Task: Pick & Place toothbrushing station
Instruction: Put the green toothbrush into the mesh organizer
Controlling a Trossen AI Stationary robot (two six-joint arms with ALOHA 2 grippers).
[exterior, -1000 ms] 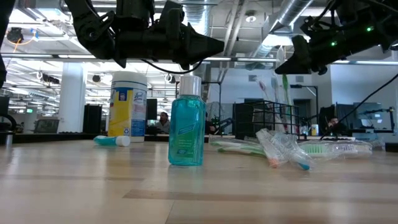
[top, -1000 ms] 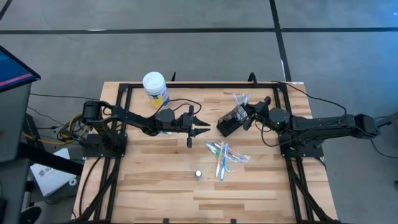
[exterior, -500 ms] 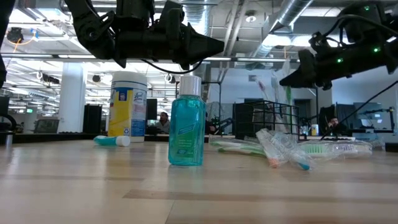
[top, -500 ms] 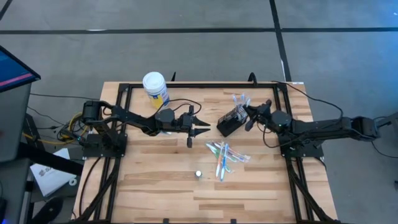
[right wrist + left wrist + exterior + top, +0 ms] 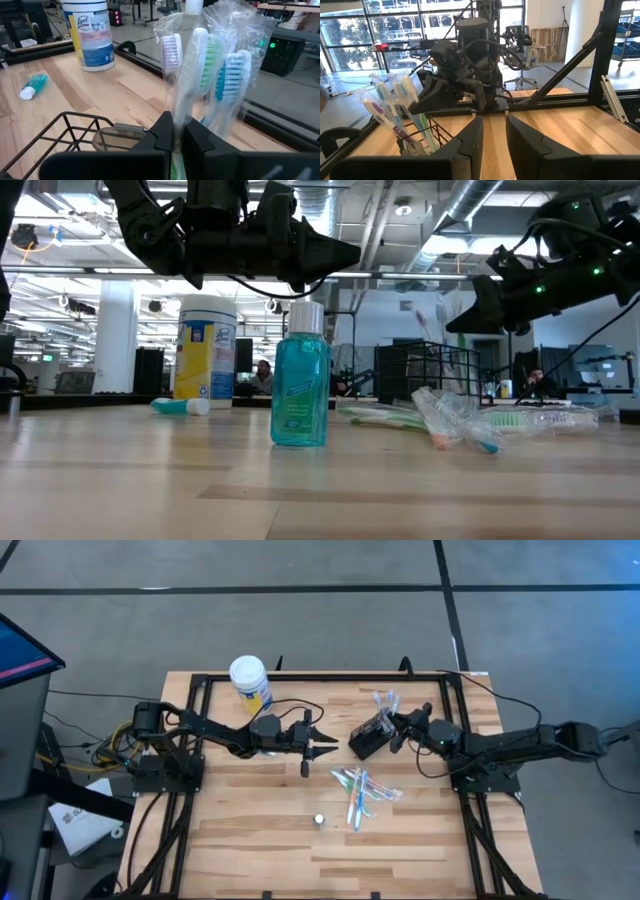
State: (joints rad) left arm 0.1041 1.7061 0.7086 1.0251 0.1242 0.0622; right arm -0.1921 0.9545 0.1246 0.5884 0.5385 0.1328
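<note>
Grey floor w/ dark seams [image 5: 300,565], big windows [image 5: 395,25], exposed ceiling ducts [image 5: 470,210], white column [image 5: 116,330], wood pallets [image 5: 543,42]

"Lysol" on white-lidded jar [image 5: 91,36]

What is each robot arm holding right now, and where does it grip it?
The right tool pinches a wrapped toothbrush just below its head, over the wire holder. The left tool holds nothing.
</note>
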